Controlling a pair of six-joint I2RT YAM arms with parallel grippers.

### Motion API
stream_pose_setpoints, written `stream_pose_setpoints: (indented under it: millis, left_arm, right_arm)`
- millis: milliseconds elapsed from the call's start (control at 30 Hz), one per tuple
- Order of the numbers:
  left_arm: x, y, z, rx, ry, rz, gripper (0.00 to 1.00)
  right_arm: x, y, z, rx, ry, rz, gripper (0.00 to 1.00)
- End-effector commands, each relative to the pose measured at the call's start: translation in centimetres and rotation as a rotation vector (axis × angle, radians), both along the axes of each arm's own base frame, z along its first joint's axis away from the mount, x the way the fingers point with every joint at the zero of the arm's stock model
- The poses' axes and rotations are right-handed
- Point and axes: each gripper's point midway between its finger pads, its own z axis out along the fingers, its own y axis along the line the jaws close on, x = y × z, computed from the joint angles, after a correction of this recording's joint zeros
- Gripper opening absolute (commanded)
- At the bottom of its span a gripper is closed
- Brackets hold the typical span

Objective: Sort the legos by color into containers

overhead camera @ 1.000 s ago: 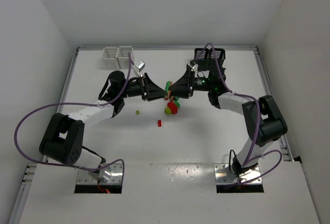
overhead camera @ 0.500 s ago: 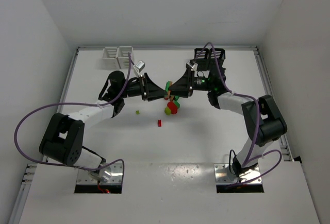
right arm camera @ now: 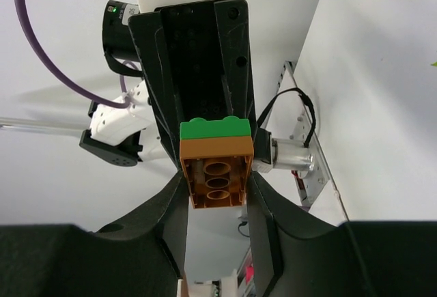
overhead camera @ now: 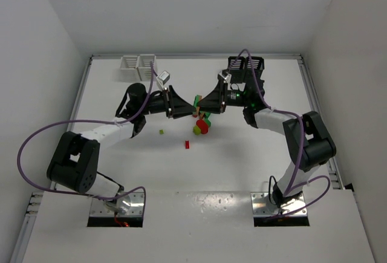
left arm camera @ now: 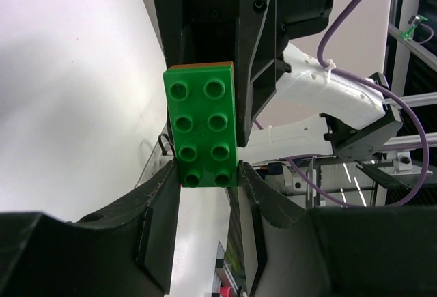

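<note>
A joined chunk hangs in mid-air between my two grippers: a green brick (left arm camera: 203, 126) stuck to an orange-brown brick (right arm camera: 216, 171). In the top view the chunk (overhead camera: 197, 102) is above the table's middle. My left gripper (left arm camera: 208, 174) is shut on the green brick's near end. My right gripper (right arm camera: 217, 188) is shut on the orange-brown brick, facing the left one. Below the chunk lies a small pile of red, green and yellow-green legos (overhead camera: 202, 126). A yellow-green single (overhead camera: 161, 132) and a red single (overhead camera: 187, 144) lie apart on the table.
Two white slatted bins (overhead camera: 138, 64) stand at the back left. Two black slatted bins (overhead camera: 247, 64) stand at the back right, behind the right arm. White walls close in the table on three sides.
</note>
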Motion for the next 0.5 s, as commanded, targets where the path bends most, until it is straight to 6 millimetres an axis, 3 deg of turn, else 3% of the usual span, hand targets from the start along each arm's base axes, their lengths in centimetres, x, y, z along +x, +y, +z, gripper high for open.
stream_pose_setpoints:
  millis: [0,133,467]
  left_arm:
    - [1.3,1.0,0.2,-0.006,-0.034,0.048,0.00]
    - [2.4,2.5,0.2,-0.005,-0.034,0.105,0.00]
    - [3.6,5.7,0.3,-0.003,-0.053,0.205,0.00]
  right_arm:
    - [-0.8,0.2,2.0,0.035,-0.106,0.031,0.05]
    - [-0.4,-0.5,1.8,0.028,-0.116,0.010,0.00]
    - [-1.1,-1.0,0.9,-0.001,-0.124,0.020,0.00]
